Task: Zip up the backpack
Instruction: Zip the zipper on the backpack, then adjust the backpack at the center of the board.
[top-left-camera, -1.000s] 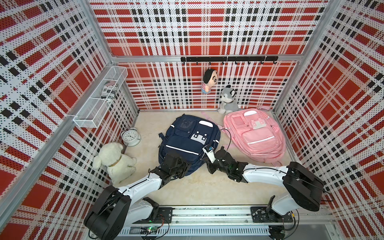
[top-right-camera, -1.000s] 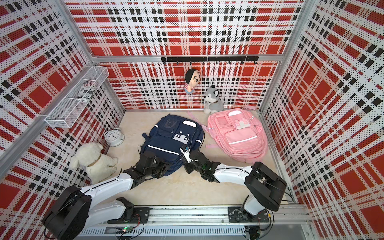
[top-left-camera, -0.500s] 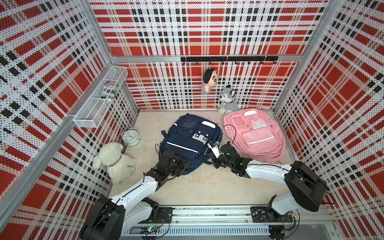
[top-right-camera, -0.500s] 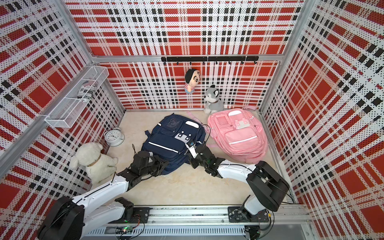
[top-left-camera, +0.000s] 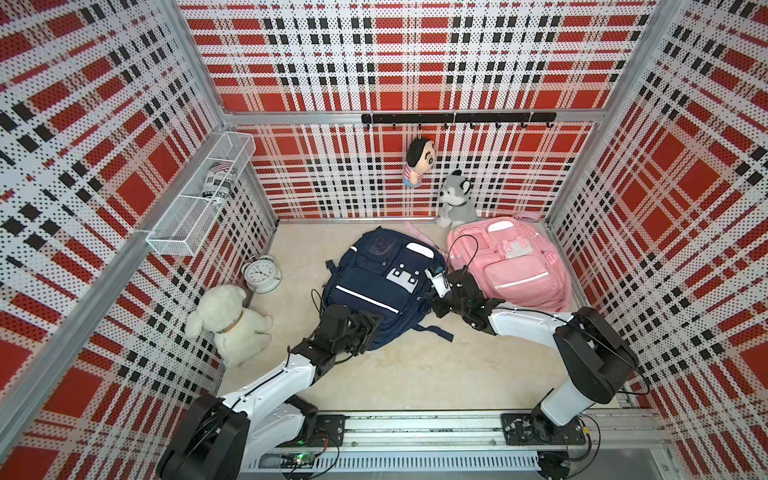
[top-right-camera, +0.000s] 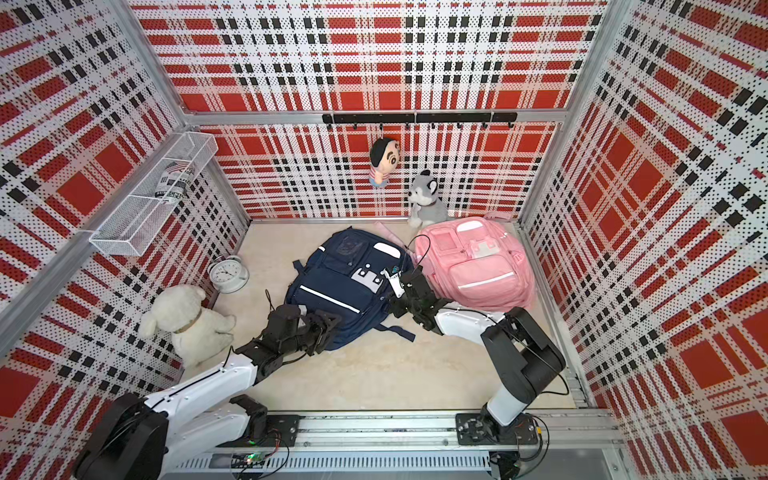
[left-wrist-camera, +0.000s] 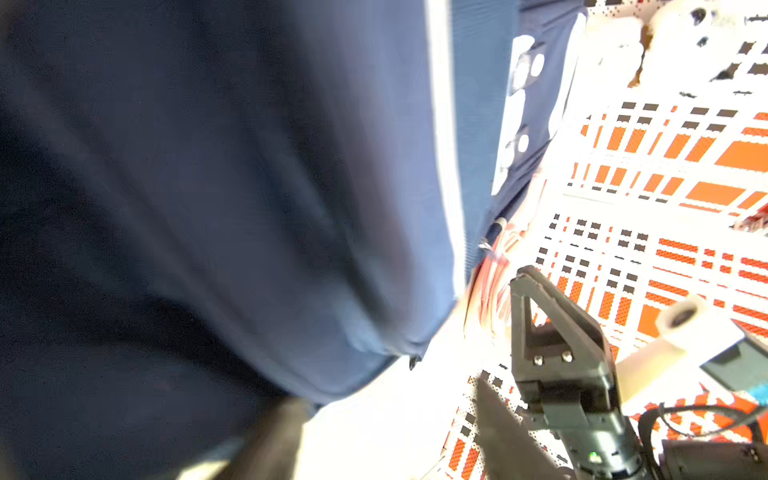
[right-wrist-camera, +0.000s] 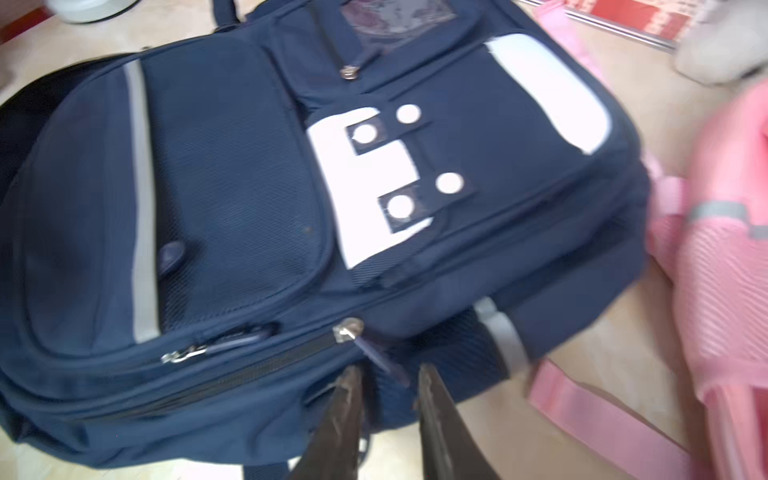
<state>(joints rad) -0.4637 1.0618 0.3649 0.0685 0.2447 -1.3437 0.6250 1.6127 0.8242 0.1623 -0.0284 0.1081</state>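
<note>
Both jaws open, right jaws straddling zipper pull (right-wrist-camera: 374, 353) of navy backpack (top-left-camera: 374, 282), pink backpack (top-left-camera: 519, 270) just beside.

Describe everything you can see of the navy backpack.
The navy backpack lies flat, front up, on the floor, beside the pink backpack. Woven fabric, grey reflective stripe, white patches with round snaps, clear top pocket. Its side zipper pull points between the parted fingers of the right end effector; the left end effector is open at its lower corner.
</note>
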